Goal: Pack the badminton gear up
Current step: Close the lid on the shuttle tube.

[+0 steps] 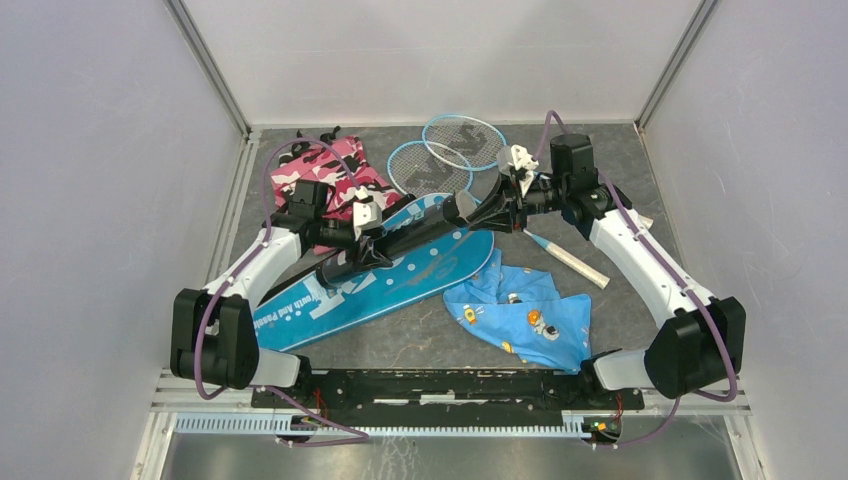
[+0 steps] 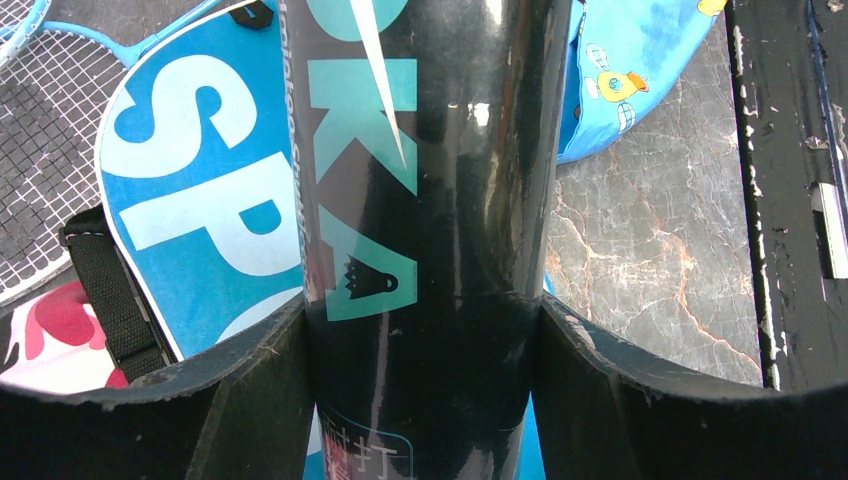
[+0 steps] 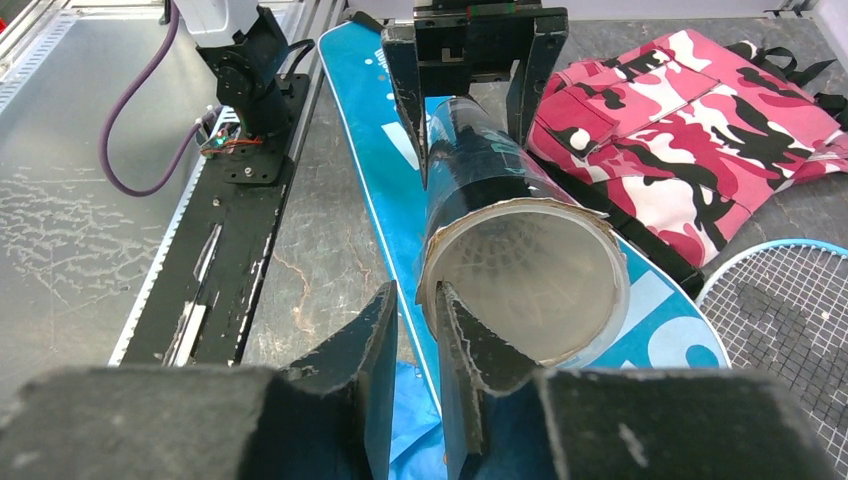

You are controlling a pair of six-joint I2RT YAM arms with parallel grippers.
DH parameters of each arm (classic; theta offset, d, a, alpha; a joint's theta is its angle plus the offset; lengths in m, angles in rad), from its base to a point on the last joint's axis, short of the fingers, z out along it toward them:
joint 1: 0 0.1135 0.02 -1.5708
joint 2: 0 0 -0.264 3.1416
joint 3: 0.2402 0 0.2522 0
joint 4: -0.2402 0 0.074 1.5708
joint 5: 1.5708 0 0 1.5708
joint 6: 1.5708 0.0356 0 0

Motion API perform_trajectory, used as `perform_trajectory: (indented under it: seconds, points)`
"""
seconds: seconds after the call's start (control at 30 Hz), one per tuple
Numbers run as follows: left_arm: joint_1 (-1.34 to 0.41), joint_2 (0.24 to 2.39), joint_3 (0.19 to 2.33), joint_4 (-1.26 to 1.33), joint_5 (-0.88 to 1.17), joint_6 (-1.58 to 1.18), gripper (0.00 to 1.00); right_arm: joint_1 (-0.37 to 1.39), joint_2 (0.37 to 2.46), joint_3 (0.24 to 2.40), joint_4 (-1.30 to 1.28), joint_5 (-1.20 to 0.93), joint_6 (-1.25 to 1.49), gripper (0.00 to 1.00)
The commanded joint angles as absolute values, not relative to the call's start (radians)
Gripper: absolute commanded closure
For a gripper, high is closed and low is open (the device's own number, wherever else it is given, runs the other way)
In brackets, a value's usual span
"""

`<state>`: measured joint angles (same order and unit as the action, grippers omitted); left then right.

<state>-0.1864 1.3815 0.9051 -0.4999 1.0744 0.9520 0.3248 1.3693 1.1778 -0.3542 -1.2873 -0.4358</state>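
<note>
Inspecting the black tube (image 3: 480, 170): it lies lengthwise over the blue SPORT cover (image 2: 190, 190), seemingly raised off it. The left gripper (image 2: 420, 330) is clamped across the tube's body, in my judgement to hand the tube over to the right gripper. The right gripper (image 3: 413, 300) sits at that mouth, above the cover's head end, jaws slightly parted and empty, one finger at the rim. The tube's interior shows pale; its contents are not determinable. The cover lies flat and looks unfilled. The two racquets (image 1: 440, 150) rest just beyond the cover's head end.
</note>
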Motion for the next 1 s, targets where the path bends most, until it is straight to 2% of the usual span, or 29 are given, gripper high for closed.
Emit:
perform_trajectory:
  seconds: [0.0,0.43,0.67,0.97]
  points:
    - [-0.192,1.366,0.916,-0.468,1.163,1.004,0.98,0.331,1.376,1.217,-0.402,-1.301,-0.483,0.72]
    - [-0.195,1.357,0.904,-0.489,1.168,1.049,0.98,0.334,1.391,1.228,-0.402,-1.262,-0.485,0.53]
    - [-0.204,1.369,0.925,-0.553,1.173,1.105,0.98,0.347,1.401,1.232,-0.408,-1.240,-0.493,0.35]
    - [-0.206,1.365,0.930,-0.553,1.166,1.104,0.98,0.380,1.419,1.236,-0.465,-1.220,-0.541,0.31]
